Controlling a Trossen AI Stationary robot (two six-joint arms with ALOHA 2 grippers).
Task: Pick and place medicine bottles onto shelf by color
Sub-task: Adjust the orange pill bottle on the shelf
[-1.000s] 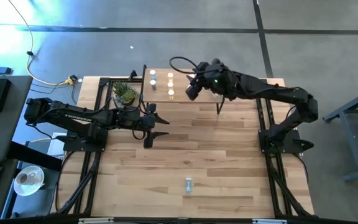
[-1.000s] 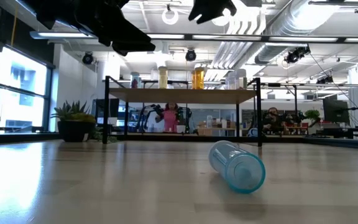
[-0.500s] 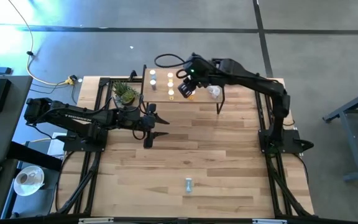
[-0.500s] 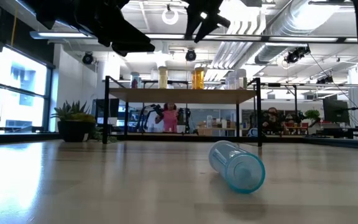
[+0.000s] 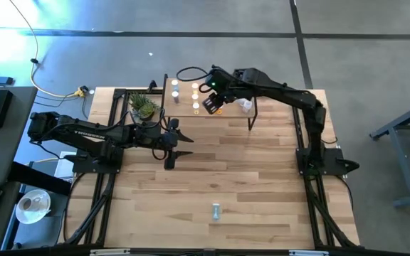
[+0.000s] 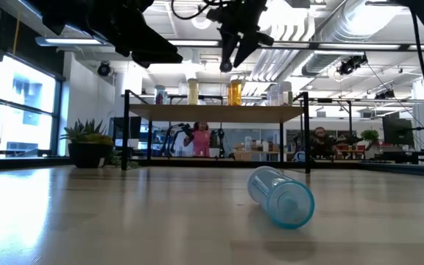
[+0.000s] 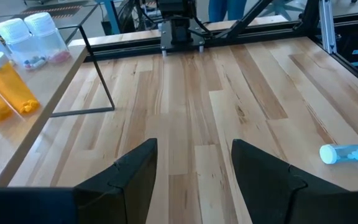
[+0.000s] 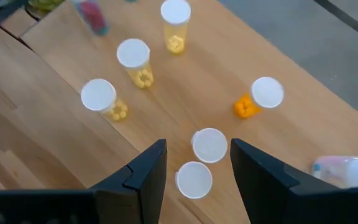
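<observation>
My right gripper hangs above the shelf, fingers apart and holding nothing; in the right wrist view two white caps sit directly between the fingers, side by side and nearly touching. Three yellow bottles stand in a loose row further along the plank, an orange bottle stands apart from them, and a clear bottle stands upright near the plank's edge. My left gripper waits high over the middle of the table, fingers apart and empty, beside the plant. One blue bottle lies on its side near the front of the table, well apart from both arms; in the left wrist view it shows with its cap pointing inward. I judge that the shelf work is nearly complete and the blue bottle is the remaining pick. To do that well, I should lift the right gripper straight up clear of the caps before swinging away, since a sideways move risks toppling the close pair. For the blue bottle, the fingers should straddle the body across its axis, not along it, and close gently, as a lying cylinder will roll if nudged from one side.
</observation>
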